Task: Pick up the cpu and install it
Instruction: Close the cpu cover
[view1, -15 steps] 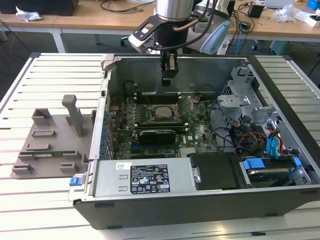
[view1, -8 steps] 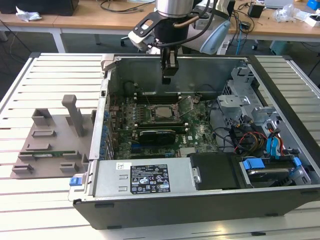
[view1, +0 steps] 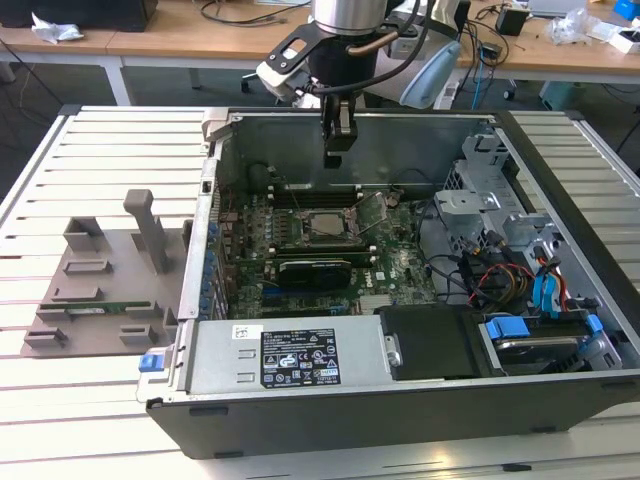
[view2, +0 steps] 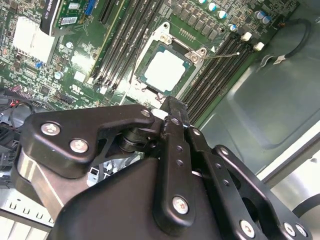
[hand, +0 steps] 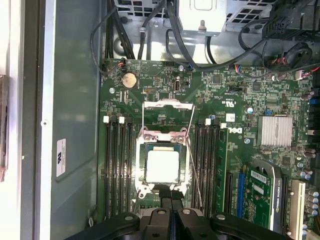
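Inside the computer case (view1: 400, 410), we find the cpu (hand: 162, 166) already lying in its socket (hand: 141, 150), the socket frame (hand: 168, 103) raised and unlatched, with the jaws closed, empty, at twelve o'clock of it in the exterior view.

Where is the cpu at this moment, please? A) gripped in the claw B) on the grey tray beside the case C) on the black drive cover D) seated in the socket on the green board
D: the cpu lies flat in the socket on the green board, and the claw hangs above it.
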